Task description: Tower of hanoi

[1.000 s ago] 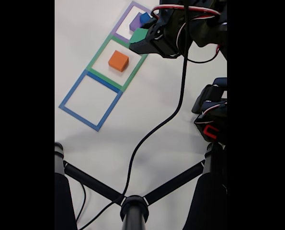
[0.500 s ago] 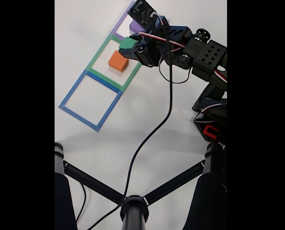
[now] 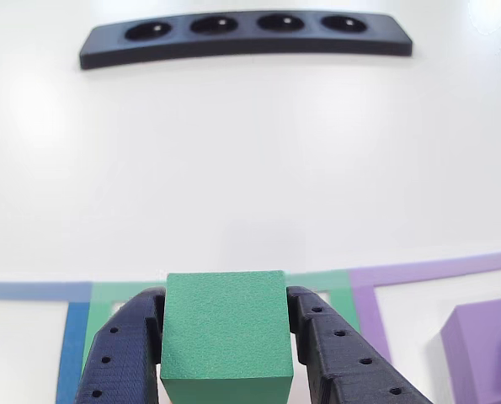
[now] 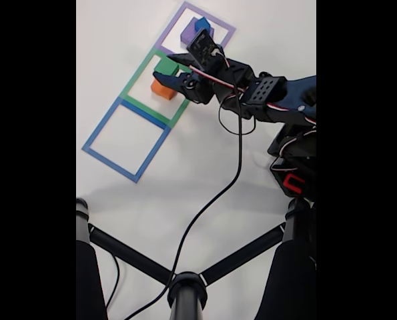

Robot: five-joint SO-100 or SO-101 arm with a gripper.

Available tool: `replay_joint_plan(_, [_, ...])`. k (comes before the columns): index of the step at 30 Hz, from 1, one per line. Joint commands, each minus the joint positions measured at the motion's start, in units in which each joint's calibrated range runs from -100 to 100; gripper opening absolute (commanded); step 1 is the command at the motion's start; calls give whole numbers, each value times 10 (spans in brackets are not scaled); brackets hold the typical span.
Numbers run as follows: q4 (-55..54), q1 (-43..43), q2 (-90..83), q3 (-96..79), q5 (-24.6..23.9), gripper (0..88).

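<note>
A lab-like bench: white table [image 4: 205, 167] with taped square outlines [image 4: 126, 140], tripod [image 4: 185, 287].

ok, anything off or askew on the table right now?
Nothing stands out. The claw grips the green cube squarely, above the orange cube in the green outline. The blue cube sits on the purple one.

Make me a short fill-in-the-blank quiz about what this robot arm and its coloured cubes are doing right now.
1. The gripper is shut on the ____ cube.
2. In the fixed view it hangs over the orange cube, inside the ____ outline.
3. The small blue cube sits on the ____ cube.

Missing words: green; green; purple
</note>
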State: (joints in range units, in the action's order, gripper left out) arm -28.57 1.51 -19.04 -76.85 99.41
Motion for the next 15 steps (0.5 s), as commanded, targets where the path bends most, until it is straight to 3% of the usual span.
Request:
replay_joint_plan(1, [-84,-12,53,5,6,84])
replay_joint_plan(15, [-166,-9,150,5,6,86])
